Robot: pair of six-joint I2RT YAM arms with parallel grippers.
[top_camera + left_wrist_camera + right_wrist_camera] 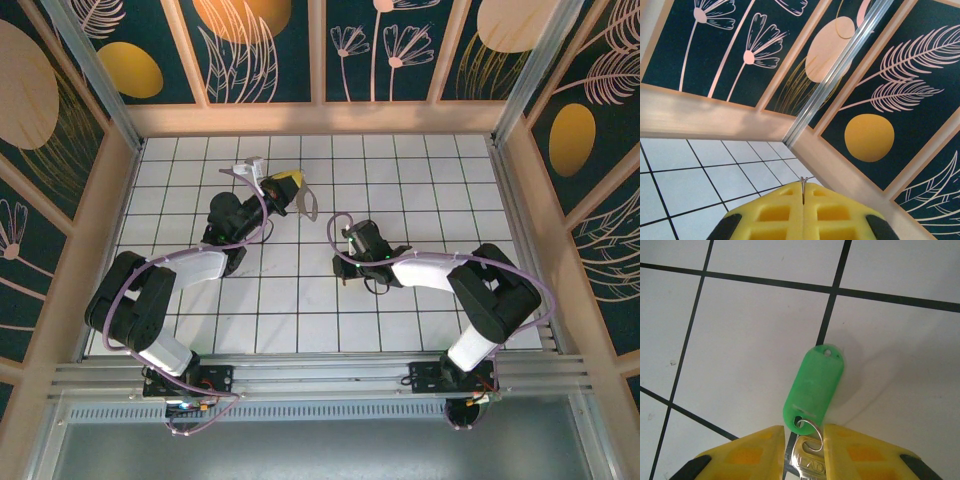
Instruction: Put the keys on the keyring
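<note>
The key (812, 390) lies on the tiled table (740, 340) between the right end effector's (804, 431) fingers

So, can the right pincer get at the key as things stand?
Probably yes. The key sits between the right pincer's fingers, its green tag lying ahead on bare tile. Nothing is in the way. Can't tell whether the fingers grip it yet.
</note>
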